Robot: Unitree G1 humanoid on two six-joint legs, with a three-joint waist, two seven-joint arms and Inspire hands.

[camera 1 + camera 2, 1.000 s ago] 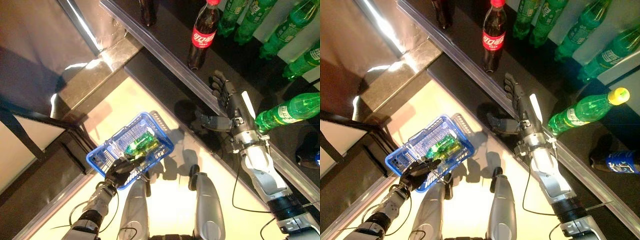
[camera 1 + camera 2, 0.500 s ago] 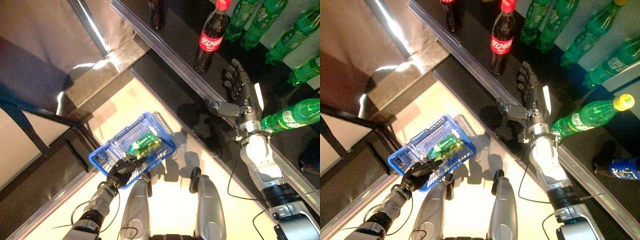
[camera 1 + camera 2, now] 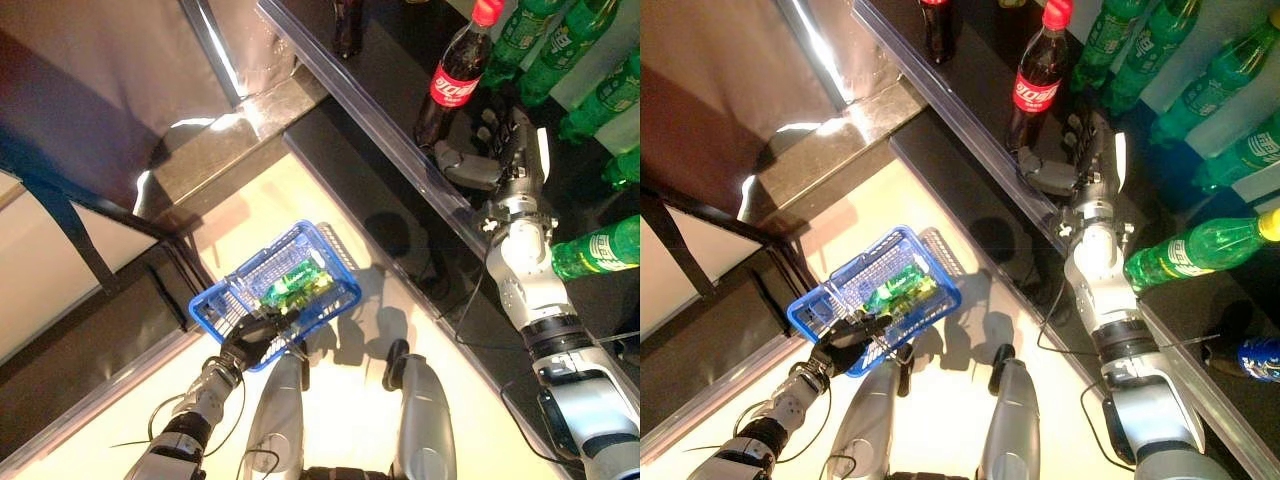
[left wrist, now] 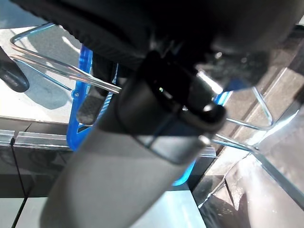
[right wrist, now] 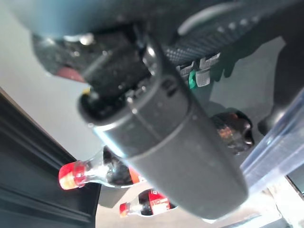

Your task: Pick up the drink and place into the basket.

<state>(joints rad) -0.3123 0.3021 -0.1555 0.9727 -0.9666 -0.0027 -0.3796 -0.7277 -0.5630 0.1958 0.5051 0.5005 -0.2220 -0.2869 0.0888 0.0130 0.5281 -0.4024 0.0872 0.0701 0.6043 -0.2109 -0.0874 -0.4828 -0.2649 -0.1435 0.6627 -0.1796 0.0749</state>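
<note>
A cola bottle (image 3: pixel 458 85) with a red cap and red label stands on the dark shelf. My right hand (image 3: pixel 497 152) is open beside its lower part, fingers straight and thumb reaching toward the bottle, not closed on it. The right wrist view shows cola bottles (image 5: pixel 110 174) past the thumb. My left hand (image 3: pixel 250 340) is shut on the thin wire handles (image 4: pixel 57 71) of the blue basket (image 3: pixel 231 296), which hangs low at the left. A green drink (image 3: pixel 295 287) lies in the basket.
Green bottles (image 3: pixel 530 35) stand at the back of the shelf, and another green bottle (image 3: pixel 1200 245) stands by my right forearm. A blue drink (image 3: pixel 1260 355) stands at the far right. The shelf's metal front rail (image 3: pixel 380 120) runs diagonally. A dark bottle (image 3: pixel 937 30) stands further left.
My right hand has moved forward over the shelf rail up to the cola bottle, still open. The camera has shifted. The blue basket hangs as before.
</note>
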